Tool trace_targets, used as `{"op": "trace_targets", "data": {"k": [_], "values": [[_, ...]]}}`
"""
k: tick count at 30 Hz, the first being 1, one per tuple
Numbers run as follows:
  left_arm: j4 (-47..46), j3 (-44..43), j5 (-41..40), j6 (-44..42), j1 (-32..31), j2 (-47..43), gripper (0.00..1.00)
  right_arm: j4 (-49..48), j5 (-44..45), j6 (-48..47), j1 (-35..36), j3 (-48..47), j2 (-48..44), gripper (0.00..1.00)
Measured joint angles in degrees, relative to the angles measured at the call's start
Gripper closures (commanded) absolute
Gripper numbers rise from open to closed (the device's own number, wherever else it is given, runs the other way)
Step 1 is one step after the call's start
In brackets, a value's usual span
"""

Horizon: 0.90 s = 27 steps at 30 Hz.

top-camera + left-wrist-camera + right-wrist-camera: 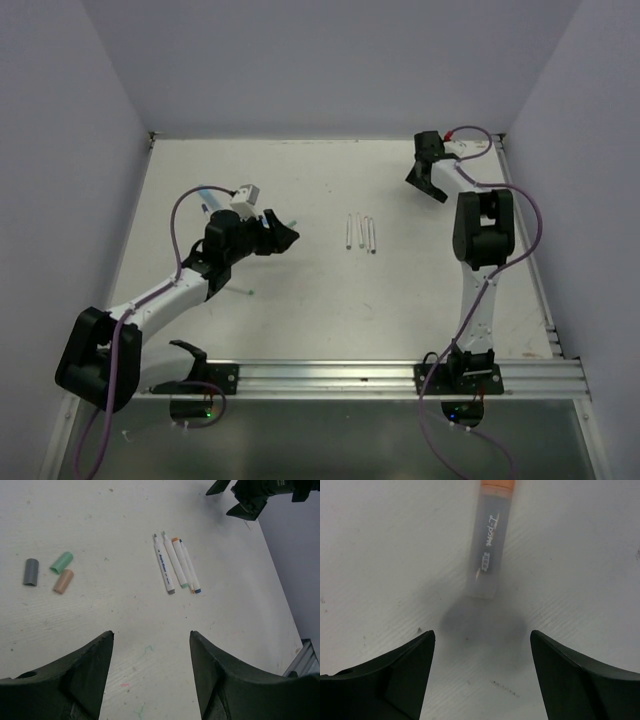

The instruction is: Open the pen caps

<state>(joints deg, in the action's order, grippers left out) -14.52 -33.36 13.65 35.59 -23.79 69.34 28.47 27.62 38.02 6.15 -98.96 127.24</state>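
The white table (330,320) carries everything. The left arm (150,300) reaches in from the pen row's (175,562) left; the right arm (480,260) stands to the row's right and bends beyond it.

The left gripper (151,635) sits left of the row, pointed towards it, fingers spread wide with nothing between them. The right gripper (482,632) hangs beyond and right of the row, fingers likewise apart and holding nothing. Just ahead of its tips a pale tube (489,545) with an orange end lies flat on the table; whether that end is a cap cannot be told.

The row is four thin pens lying side by side, nearly touching.

Three caps lie loose, well left of the row in the left wrist view: a green cap (62,562), a tan cap (63,581) just beside it, and a grey cap (31,572) a little further from the row. None of them is on a pen.

A green speck (248,291) lies left of the row beside the left arm, too small to name.
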Motion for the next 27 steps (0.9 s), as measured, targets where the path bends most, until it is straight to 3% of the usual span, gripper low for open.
{"op": "trace_targets", "data": {"k": [11,19,22,27], "values": [[-3.82,0.74,3.58,0.81,-0.02,1.09,0.34,4.04,1.75,1.49,-0.59,-14.86,10.54,0.18],[-3.85,0.72,3.76,0.81,-0.02,2.25,0.34,6.34,0.81,2.58,-3.26,-16.35,11.17,0.22],[-3.82,0.72,3.76,0.81,-0.02,2.69,0.34,8.57,-0.17,2.14,-4.39,-19.10,12.46,0.27],[-3.80,0.72,3.72,0.79,-0.02,2.93,0.34,12.50,-1.64,0.85,-5.60,-27.61,16.90,0.46]]}}
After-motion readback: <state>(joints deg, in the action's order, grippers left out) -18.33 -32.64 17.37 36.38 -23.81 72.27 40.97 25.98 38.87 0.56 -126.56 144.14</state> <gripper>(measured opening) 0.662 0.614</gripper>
